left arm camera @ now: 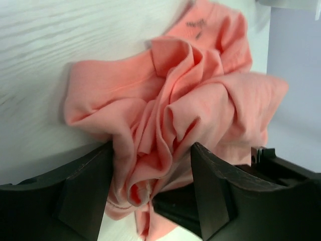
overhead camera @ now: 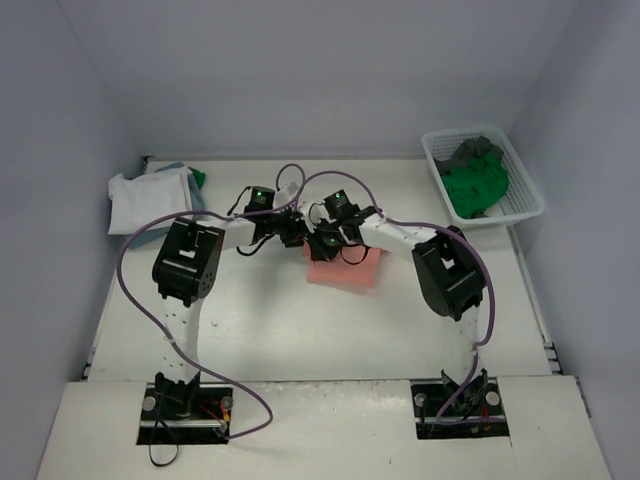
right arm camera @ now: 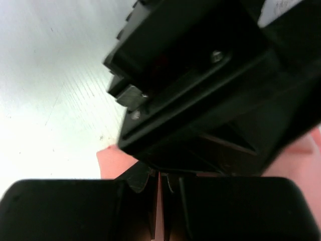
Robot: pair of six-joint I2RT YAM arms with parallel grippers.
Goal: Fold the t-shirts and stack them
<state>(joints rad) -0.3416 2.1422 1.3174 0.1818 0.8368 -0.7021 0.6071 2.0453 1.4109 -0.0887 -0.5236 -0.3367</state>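
Two arms meet over the middle of the worktop (overhead camera: pixel 270 320), above a crumpled pink shirt (overhead camera: pixel 352 272). Left fingers (left arm camera: pixel 85 191) stand apart, released, with a bunched fold of the pink shirt between them and cloth touching one finger. Right fingers (right arm camera: pixel 75 211) are clenched tight; a pink sliver shows at their seam, but whether they pinch cloth I cannot tell. At far left lies a white shirt (overhead camera: pixel 140 198), blue and green cloth peeking beside it. At far right a basket (overhead camera: pixel 528 178) holds a green shirt (overhead camera: pixel 475 185) and a grey shirt (overhead camera: pixel 478 150)
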